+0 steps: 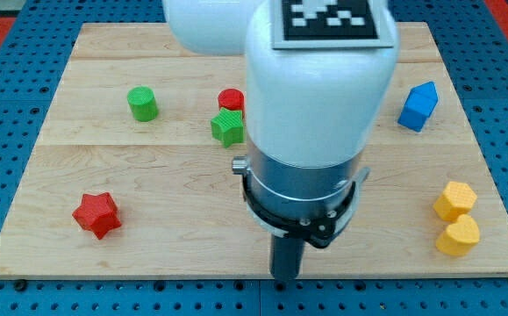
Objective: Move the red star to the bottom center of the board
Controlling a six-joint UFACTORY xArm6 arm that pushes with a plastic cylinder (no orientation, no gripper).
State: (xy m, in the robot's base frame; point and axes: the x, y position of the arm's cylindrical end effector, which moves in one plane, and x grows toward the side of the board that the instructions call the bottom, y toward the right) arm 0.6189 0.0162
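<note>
One red star (96, 214) is sitting near the view's bottom left, well apart from my tip (285, 277). My tip is touching nothing, low in the middle. I think pushing is not starting yet; it needs getting left of the star. Nothing is blocking.

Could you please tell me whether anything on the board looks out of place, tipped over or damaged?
Nothing stands out. The red star, green star and both yellow blocks sit intact on the wooden board.
</note>
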